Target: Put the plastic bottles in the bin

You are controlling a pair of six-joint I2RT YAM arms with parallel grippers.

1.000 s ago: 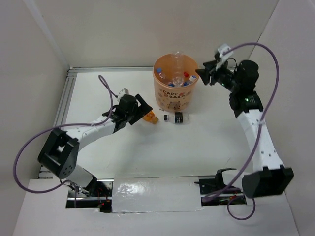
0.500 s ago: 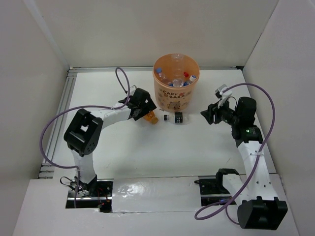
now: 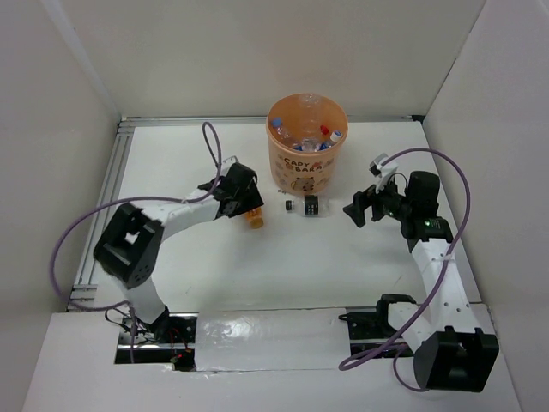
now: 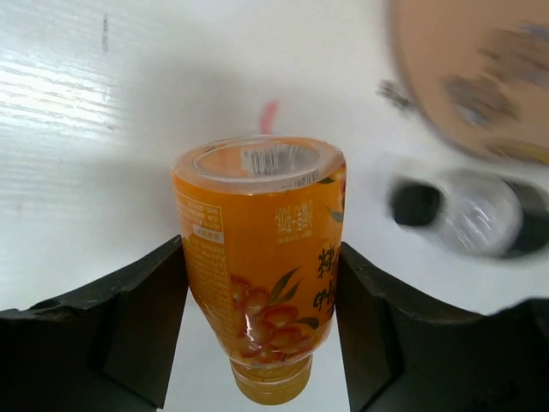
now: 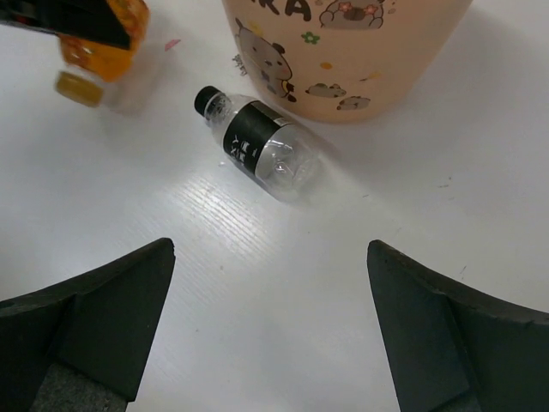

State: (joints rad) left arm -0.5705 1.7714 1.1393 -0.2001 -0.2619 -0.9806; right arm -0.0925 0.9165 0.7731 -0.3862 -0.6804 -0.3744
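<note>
While left end effector (image 4: 260, 266) clamps orange bottle (image 4: 266, 215), right end effector (image 5: 270, 253) gapes, tilted downward

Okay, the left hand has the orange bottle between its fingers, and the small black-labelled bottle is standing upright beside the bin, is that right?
Not quite. The right wrist view shows the small black-labelled bottle lying on its side beside the bin, not upright. The left hand does have the orange bottle between its fingers.

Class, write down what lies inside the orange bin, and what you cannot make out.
Inside the bin lie several clear bottles, showing red and blue. Whatever lies beneath them is covered.
</note>
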